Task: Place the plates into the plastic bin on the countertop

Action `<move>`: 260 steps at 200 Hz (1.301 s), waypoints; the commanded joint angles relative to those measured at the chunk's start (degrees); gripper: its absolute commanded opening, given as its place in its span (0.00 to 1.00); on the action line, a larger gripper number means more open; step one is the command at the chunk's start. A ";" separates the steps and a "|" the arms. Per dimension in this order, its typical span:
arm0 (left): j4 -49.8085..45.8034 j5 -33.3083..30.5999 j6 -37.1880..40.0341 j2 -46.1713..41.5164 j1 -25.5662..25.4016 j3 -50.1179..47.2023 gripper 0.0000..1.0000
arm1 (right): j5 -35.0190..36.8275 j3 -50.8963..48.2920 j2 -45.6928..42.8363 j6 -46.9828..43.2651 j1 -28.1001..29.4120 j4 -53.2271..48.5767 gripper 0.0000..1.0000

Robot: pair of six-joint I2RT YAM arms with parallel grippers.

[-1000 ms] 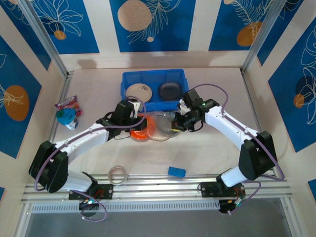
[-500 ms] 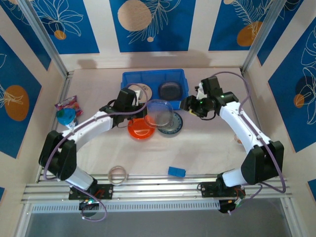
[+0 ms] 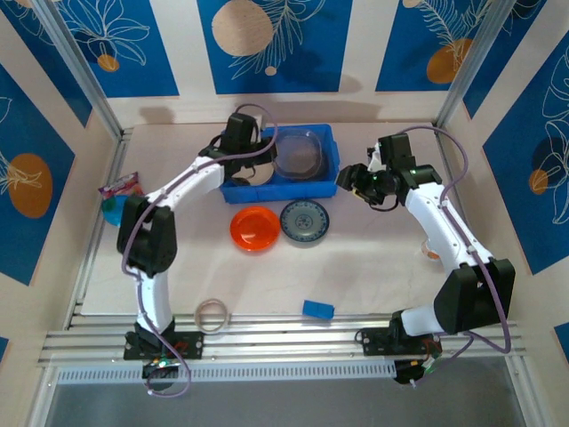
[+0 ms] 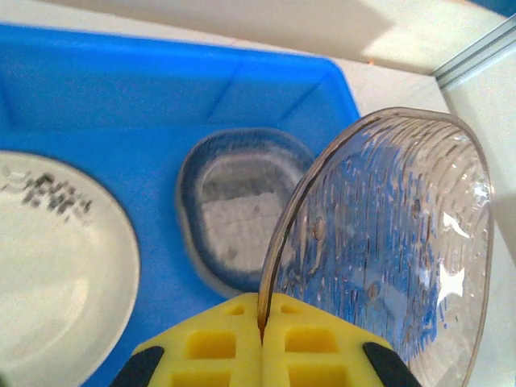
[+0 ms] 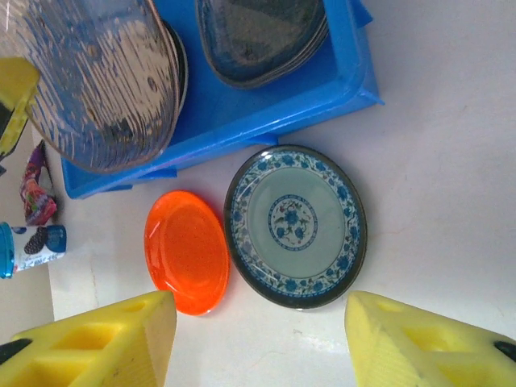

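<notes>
White links (image 3: 434, 212), black joints (image 3: 464, 298), purple cables (image 3: 436, 130); left hand (image 4: 262, 314), right hand (image 5: 258, 326) yellow pads (image 5: 105, 343).

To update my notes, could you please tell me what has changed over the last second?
The left end effector, shut on the clear plate, lifted it from the countertop to above the bin. The right end effector opened and withdrew rightward. The orange plate and patterned plate remain on the countertop.
</notes>
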 commanded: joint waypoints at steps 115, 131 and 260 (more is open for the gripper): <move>-5.13 6.21 -4.56 24.84 2.60 27.04 0.00 | -4.83 0.41 3.98 0.09 -5.01 0.22 0.57; -4.66 7.01 -5.15 25.84 2.68 27.34 0.00 | -5.06 0.40 4.47 0.22 -4.97 0.39 0.57; -8.11 9.02 -4.68 31.46 1.80 31.41 0.26 | -4.80 0.78 8.08 1.42 -3.32 1.89 0.56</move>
